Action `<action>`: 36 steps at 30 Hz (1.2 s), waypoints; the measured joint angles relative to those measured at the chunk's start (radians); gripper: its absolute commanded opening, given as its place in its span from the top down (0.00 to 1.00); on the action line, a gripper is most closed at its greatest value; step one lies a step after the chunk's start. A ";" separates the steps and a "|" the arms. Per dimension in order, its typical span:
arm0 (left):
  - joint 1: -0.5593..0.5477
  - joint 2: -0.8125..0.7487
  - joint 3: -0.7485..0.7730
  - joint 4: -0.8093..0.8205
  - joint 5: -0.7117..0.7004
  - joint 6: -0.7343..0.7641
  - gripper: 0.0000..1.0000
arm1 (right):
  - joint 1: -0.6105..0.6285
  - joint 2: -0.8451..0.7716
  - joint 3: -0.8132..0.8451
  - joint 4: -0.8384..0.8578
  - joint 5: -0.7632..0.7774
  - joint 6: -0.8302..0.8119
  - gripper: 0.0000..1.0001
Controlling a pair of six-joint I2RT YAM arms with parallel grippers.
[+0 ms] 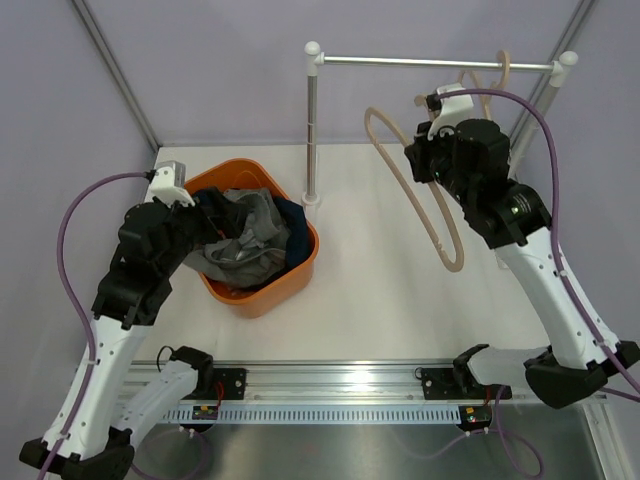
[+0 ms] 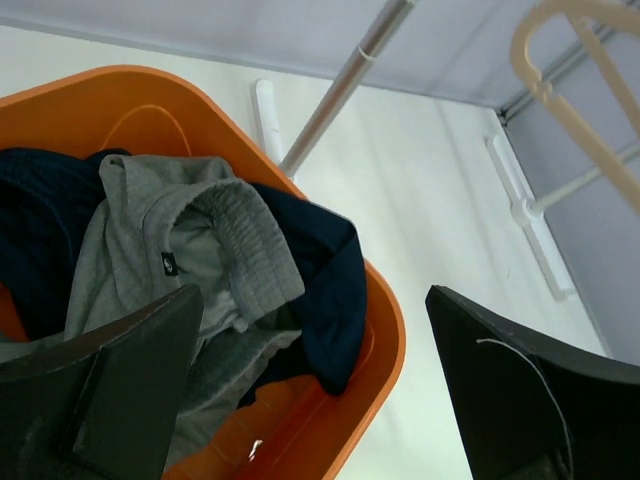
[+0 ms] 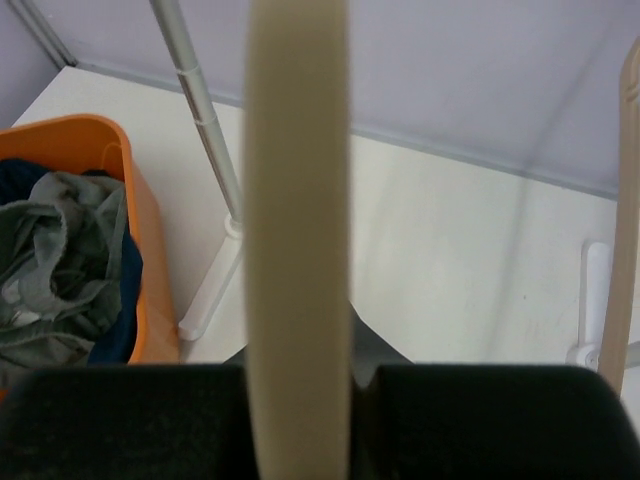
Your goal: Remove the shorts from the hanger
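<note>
The left gripper hangs over the orange tub, its fingers spread wide with nothing between them. Just below them lie the grey shorts, heaped on the navy shorts, both inside the tub. The right gripper pinches the bare beige hanger, which runs straight up from its fingers. No cloth shows on that hanger, so the removal looks done. What remains, at most, is putting the hanger down.

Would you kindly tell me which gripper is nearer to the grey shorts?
Left. The left gripper hangs open over the grey shorts in the orange tub; the right gripper is far off, clamped on the hanger.
</note>
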 measured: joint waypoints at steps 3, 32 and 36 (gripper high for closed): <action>0.000 -0.067 -0.048 -0.023 0.028 0.054 0.01 | -0.012 0.091 0.103 0.002 0.005 -0.002 1.00; -0.009 -0.457 -0.354 -0.165 -0.012 0.094 0.01 | -0.121 0.775 0.789 -0.037 0.051 -0.023 1.00; -0.009 -0.455 -0.354 -0.163 -0.012 0.094 0.01 | -0.130 0.787 0.792 -0.037 0.050 -0.023 1.00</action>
